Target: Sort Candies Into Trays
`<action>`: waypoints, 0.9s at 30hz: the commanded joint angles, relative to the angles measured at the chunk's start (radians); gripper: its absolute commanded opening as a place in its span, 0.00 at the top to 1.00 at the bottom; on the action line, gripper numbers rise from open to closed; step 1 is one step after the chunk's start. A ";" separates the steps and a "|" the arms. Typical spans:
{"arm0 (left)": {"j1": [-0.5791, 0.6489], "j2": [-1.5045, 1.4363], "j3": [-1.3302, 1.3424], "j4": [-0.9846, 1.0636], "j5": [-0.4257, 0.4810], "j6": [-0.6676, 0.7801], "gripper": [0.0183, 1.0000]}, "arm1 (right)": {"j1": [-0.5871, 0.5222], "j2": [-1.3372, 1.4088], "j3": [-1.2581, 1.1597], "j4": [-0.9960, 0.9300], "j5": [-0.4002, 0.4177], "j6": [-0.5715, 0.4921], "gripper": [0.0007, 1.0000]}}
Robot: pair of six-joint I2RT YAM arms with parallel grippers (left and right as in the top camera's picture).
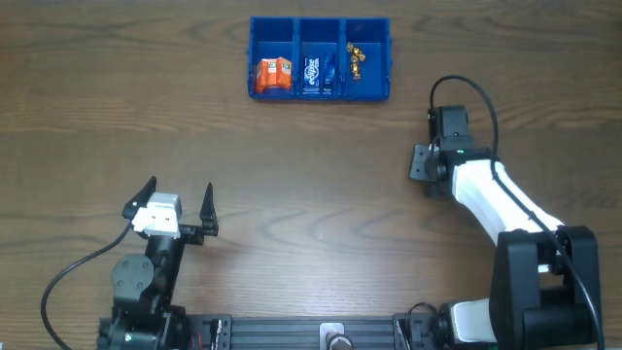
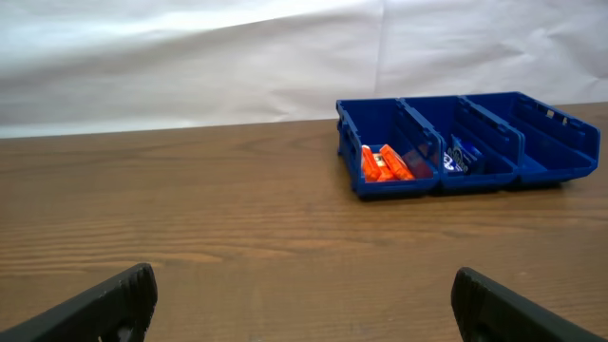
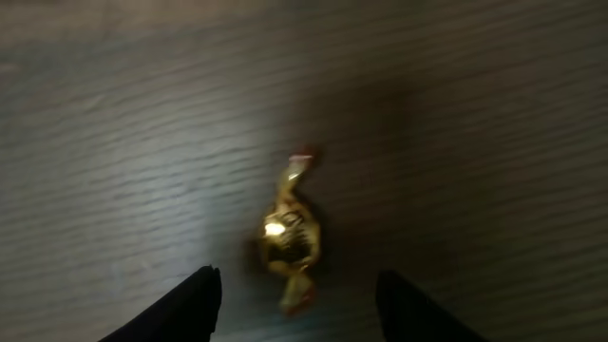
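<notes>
Lying on the wooden table (image 1: 292, 165), a gold-wrapped candy (image 3: 290, 237) sits between the spread fingers of the right gripper (image 3: 297, 285), touching neither. That gripper grips nothing and hangs at the right of the table, nearer than the blue tray (image 1: 321, 96). At the far middle, the tray has three compartments: orange candies (image 1: 274, 76) in the left, blue-wrapped candies (image 1: 318, 73) in the middle, gold candies (image 1: 358, 60) in the right. The left gripper (image 1: 180, 187), near left, is wide open and empty.
</notes>
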 commanded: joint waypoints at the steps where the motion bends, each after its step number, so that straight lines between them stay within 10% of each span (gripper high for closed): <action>1: 0.003 -0.006 -0.015 -0.042 -0.003 -0.011 0.00 | -0.015 0.012 -0.004 0.030 0.006 0.013 0.45; 27: 0.003 -0.006 -0.015 -0.042 -0.003 -0.011 0.00 | -0.017 0.084 -0.004 0.072 -0.005 0.014 0.56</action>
